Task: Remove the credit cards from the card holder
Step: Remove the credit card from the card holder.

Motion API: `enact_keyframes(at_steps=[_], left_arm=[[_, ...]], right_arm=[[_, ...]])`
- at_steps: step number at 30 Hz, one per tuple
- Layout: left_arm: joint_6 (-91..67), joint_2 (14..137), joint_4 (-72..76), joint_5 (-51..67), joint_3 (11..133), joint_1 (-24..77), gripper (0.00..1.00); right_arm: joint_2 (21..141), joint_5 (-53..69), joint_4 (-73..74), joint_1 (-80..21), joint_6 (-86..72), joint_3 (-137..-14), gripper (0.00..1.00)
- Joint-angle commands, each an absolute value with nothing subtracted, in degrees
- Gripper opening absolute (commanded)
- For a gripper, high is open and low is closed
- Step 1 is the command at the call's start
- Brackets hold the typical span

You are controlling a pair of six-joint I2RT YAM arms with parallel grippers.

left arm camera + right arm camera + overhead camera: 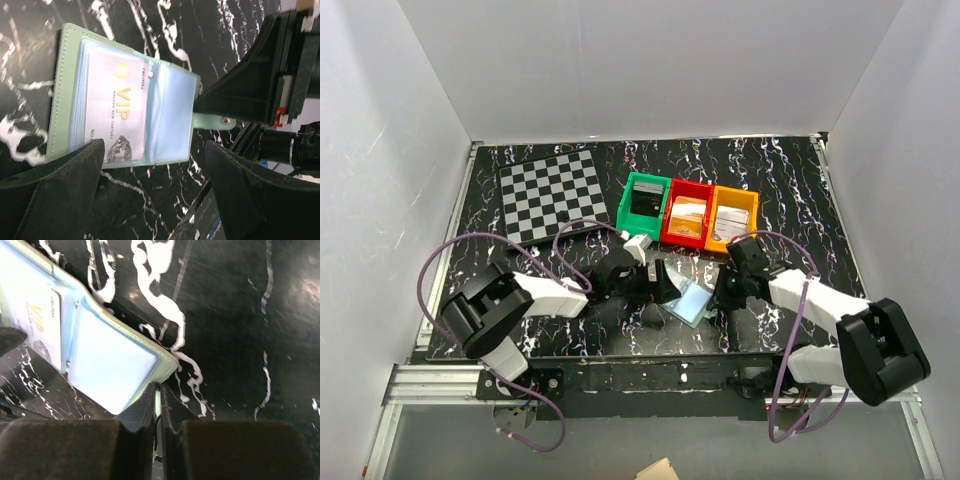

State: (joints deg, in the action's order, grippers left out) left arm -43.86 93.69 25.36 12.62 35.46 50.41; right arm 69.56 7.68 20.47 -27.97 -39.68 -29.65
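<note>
The card holder (690, 300) lies open on the black marbled table between my two grippers, its light blue pockets facing up. A white credit card (115, 110) with gold "VIP" lettering sits in the left pocket; the right pocket (170, 115) looks empty. My left gripper (155, 200) is open just off the holder's near edge, with nothing between its fingers. My right gripper (159, 395) is shut beside the holder's green snap tab (215, 120) at the right edge of the holder (100, 355). The card (42, 315) shows at the left edge of the right wrist view.
Behind the grippers stand a green bin (645, 200), a red bin (687, 215) and an orange bin (733, 218), each with things inside. A chessboard (555, 190) lies at the back left. White walls enclose the table.
</note>
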Motion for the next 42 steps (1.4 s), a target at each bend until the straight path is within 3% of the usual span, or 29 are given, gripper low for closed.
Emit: enact_keyframes(at_steps=[1, 5, 18, 23, 26, 29, 42], left_arm=[[-47.9, 87.8, 19.2, 7.6, 29.6, 50.5, 0.82], [-51.5, 79.7, 17.8, 4.3, 24.7, 50.6, 0.83], [-56.1, 53.9, 5.8, -5.6, 16.3, 52.8, 0.85], [-52.7, 47.9, 1.0, -8.3, 19.9, 52.6, 0.90], [-51.4, 48.0, -1.4, -8.8, 22.4, 52.4, 0.92], [-50.6, 49.8, -2.2, -8.1, 24.0, 51.5, 0.93], [-43.8, 71.3, 4.6, 6.7, 32.4, 42.4, 0.91]], right_arm=[[74.3, 12.3, 17.5, -27.9, -34.2, -33.3, 0.08], [77.1, 16.2, 18.0, -28.2, -28.9, -36.0, 0.01], [80.8, 11.7, 25.6, -32.6, -20.1, -44.3, 0.01], [77.6, 2.4, 31.7, -32.6, -19.1, -46.3, 0.32], [74.4, -1.7, 35.2, -32.6, -19.5, -48.2, 0.40], [70.7, -1.9, 36.6, -32.6, -20.7, -49.4, 0.43], [59.7, 9.0, 29.5, -34.1, -27.7, -41.2, 0.34]])
